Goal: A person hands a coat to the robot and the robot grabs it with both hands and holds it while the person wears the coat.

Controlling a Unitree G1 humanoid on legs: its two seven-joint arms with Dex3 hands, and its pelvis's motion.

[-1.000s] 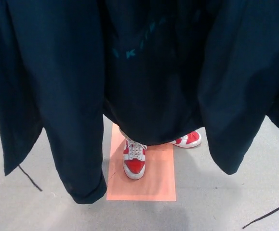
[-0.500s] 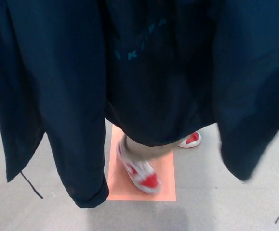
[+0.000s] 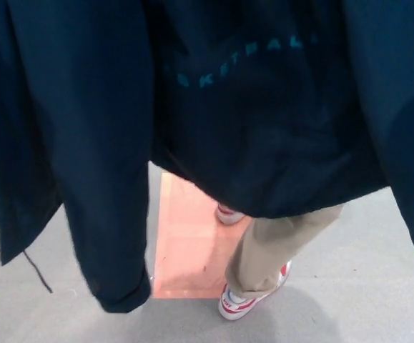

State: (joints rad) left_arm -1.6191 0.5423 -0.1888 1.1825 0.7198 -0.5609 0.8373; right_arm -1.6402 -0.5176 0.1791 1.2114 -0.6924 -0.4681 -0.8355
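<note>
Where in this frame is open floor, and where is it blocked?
Bare grey floor lies right of the person's trouser leg, and lower left between the hanging sleeve and a black cable. The dark coat fills everything above; the orange mat is partly taken by shoes.

1. One dark coat (image 3: 264, 107), filling the upper part of the view, above the mat.
2. One orange mat (image 3: 189, 243) on the floor.
3. Two red-and-white shoes: one (image 3: 246, 300) at the mat's near right corner, one (image 3: 228, 213) at its far edge, mostly hidden by the coat.
4. One beige trouser leg (image 3: 278, 246) showing, just right of the mat.
5. One loose sleeve (image 3: 110, 214) hanging left of the mat.
</note>
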